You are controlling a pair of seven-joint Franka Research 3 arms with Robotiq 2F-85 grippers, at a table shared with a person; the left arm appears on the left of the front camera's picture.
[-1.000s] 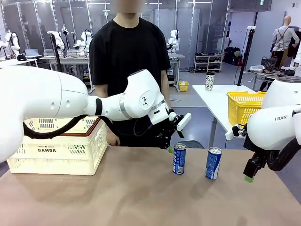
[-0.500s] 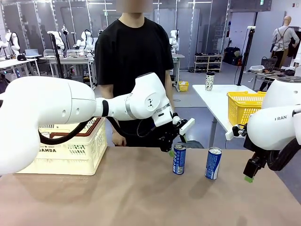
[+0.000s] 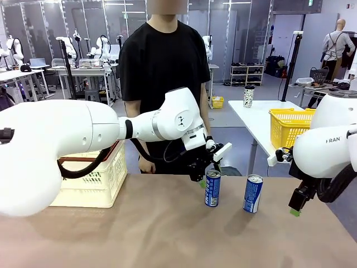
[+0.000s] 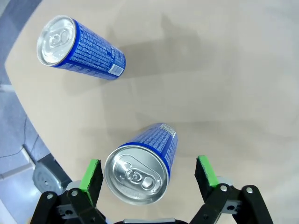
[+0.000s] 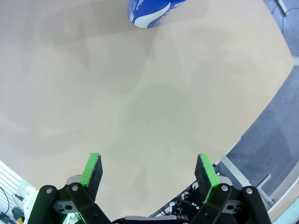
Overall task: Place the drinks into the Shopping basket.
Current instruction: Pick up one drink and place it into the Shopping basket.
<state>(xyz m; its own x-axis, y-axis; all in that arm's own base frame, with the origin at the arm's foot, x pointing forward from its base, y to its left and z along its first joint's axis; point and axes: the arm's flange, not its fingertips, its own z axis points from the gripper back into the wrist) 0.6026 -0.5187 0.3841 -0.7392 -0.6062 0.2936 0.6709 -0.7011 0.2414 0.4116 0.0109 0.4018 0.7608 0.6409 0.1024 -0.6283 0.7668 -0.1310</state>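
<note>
Two blue drinks cans stand upright on the tan table: one (image 3: 212, 188) at the middle, another (image 3: 252, 193) to its right. My left gripper (image 3: 208, 173) hovers open just over the middle can's silver top. In the left wrist view that can (image 4: 150, 156) sits between the green pads (image 4: 92, 174) without touching them, and the other can (image 4: 80, 48) lies farther off. My right gripper (image 3: 294, 210) hangs open over the table's right side, well right of both cans. The right wrist view has this gripper (image 5: 149, 171) open above bare tabletop, a can's base (image 5: 148, 9) at the top. The Shopping basket (image 3: 100, 184) stands far left, partly behind my left arm.
A person in a black shirt (image 3: 164, 72) stands at the far edge, one hand (image 3: 146, 165) low near the table between the basket and the cans. A yellow basket (image 3: 290, 126) sits on a separate table at the back right. Bare tabletop (image 3: 167, 234) stretches in front.
My left arm has lowered slightly, keeping its open gripper over the middle can. The person has shifted a little to the right. The right arm has not moved.
</note>
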